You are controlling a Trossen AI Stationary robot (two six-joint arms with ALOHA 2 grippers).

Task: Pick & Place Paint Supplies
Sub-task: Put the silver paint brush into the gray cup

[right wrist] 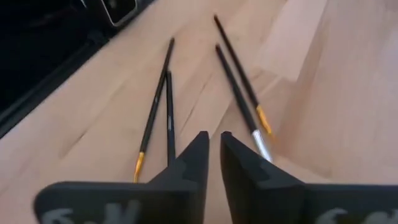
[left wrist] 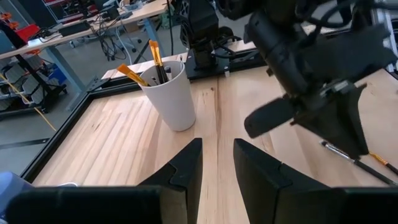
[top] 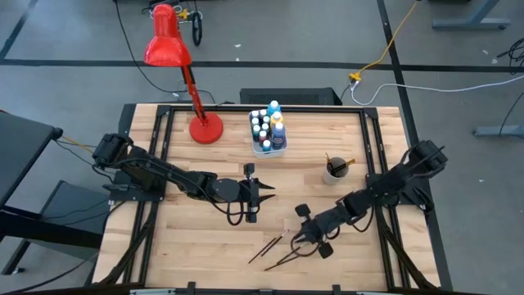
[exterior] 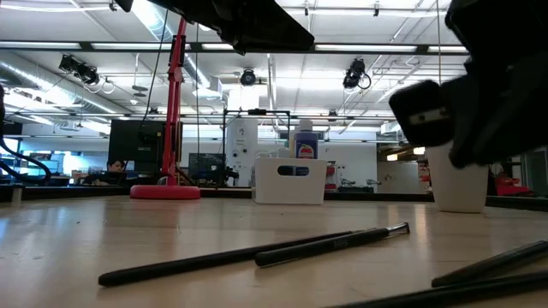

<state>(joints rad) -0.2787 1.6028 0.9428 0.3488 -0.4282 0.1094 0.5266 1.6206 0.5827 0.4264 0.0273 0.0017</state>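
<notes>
Several thin dark paintbrushes (right wrist: 239, 93) lie flat on the wooden table near its front edge (top: 270, 246), two of them side by side (right wrist: 155, 106). My right gripper (right wrist: 214, 137) hovers just above them (top: 296, 238), slanting down. Its fingers stand a narrow gap apart with nothing between them. My left gripper (left wrist: 217, 146) waits open and empty at mid-table (top: 260, 194), pointing toward the right arm. More brushes stand in a white cup (top: 334, 172). White-capped paint bottles (top: 274, 115) stand in a white tub (top: 255, 147) at the far edge.
A red desk lamp stands on its round base (top: 205, 129) at the far left of the table. The white cup (left wrist: 171, 93) stands ahead of my left gripper, and the right arm (left wrist: 311, 81) hangs close in front of it. Black rails frame the table.
</notes>
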